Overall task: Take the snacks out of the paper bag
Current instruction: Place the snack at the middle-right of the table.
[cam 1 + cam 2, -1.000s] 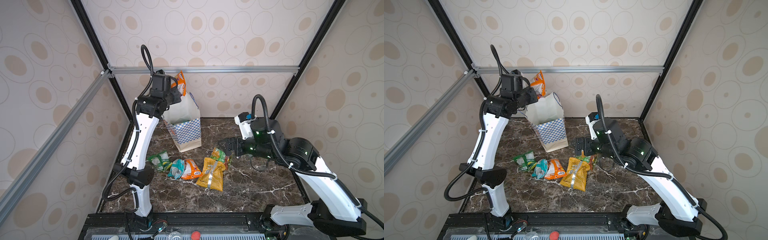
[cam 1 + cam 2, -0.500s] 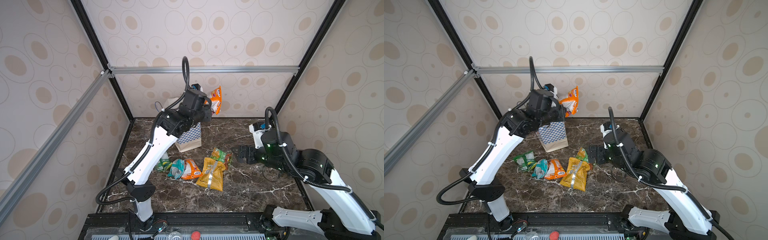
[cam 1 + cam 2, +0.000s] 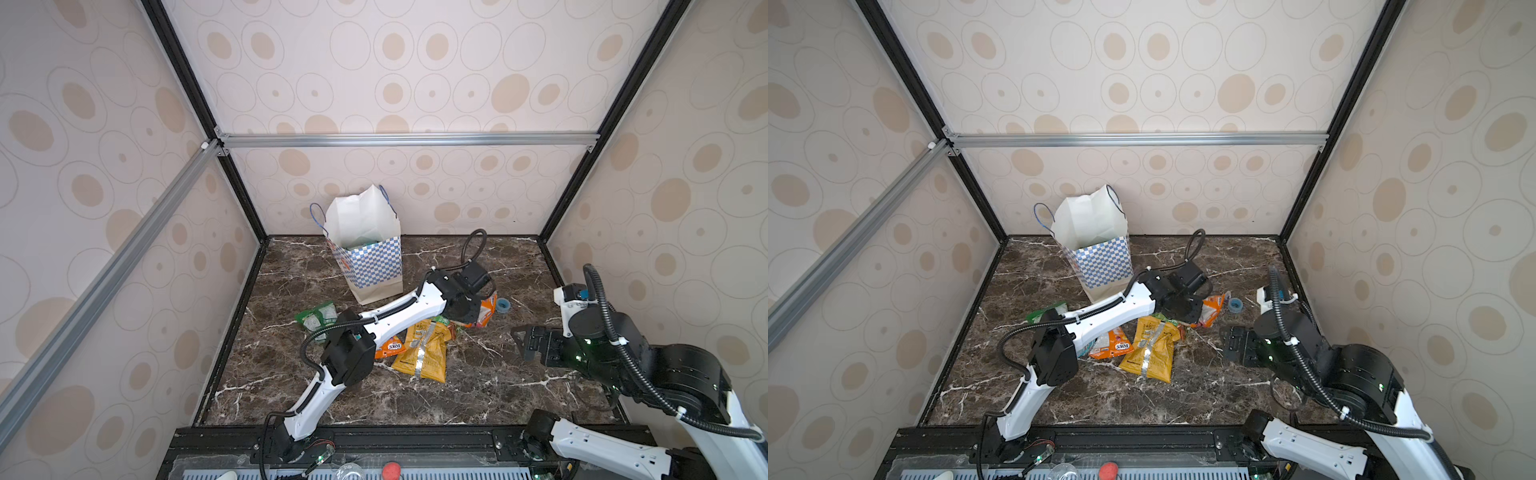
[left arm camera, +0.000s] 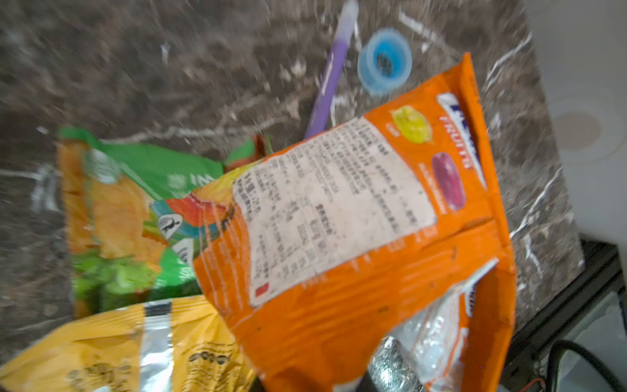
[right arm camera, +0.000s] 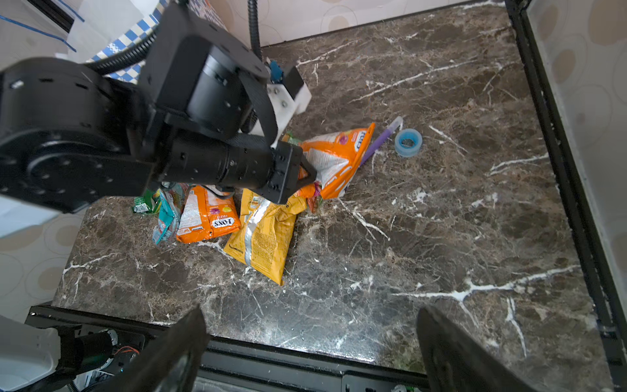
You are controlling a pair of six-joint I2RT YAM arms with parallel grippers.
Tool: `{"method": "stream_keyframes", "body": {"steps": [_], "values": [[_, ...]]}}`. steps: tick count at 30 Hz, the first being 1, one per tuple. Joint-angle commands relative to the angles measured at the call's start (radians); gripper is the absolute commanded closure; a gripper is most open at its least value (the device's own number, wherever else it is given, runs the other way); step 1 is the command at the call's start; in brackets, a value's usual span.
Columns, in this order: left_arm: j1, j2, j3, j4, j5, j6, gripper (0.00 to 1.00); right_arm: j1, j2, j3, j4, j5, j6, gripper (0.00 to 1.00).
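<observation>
Step in hand: setting an orange packet [image 4: 356,220] down on the desk [image 3: 478,386], at the right end of the packets lying there.
Left gripper [image 5: 305,173]: pinching one end of the orange packet. The packet's long axis runs from the jaws away toward the purple stick [image 4: 330,74].
Packet contact: it overlaps the green-and-orange packet [image 4: 129,210] and hangs low over the desk. Whether its far edge rests on the marble cannot be told.
Right gripper [image 3: 521,344]: spread wide and empty, hovering over bare desk on the right, well apart from the paper bag.
Paper bag [image 3: 370,266]: upright at the back of the desk with its mouth open upward. It is behind the left gripper and toward the robot's left.
Bag contents: a teal-green shape [image 3: 360,246] shows inside the mouth in a top view, probably a packet not yet removed.
Packets already out: yellow packet [image 3: 422,353], FOXS packet [image 5: 207,217] and green packet [image 3: 318,318], near one another in front of the bag.
Nearer arm: the left arm, because the bag stands on its side.
Edges: the blue tape roll [image 4: 385,66] and the stick lie just beyond the held packet. Release short of them.
Open room: the front and right of the desk are bare, and the path back up to the bag mouth looks unobstructed.
</observation>
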Motion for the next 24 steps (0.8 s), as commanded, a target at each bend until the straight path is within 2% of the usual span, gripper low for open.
{"method": "stream_keyframes", "body": {"steps": [1,5,17,24], "values": [[-0.026,0.005,0.007,0.047,0.047,0.018,1.00,0.008,-0.017,-0.038,-0.098,-0.043,0.101,0.00],[-0.031,0.071,0.021,0.055,0.021,0.029,0.99,0.009,-0.036,-0.064,-0.118,-0.096,0.137,0.00],[-0.034,0.127,0.053,0.064,-0.017,0.025,0.63,0.007,-0.032,-0.056,-0.166,-0.113,0.076,0.00],[-0.034,0.105,0.137,0.029,-0.046,0.018,0.49,0.007,0.012,-0.023,-0.154,-0.080,-0.019,0.00]]}}
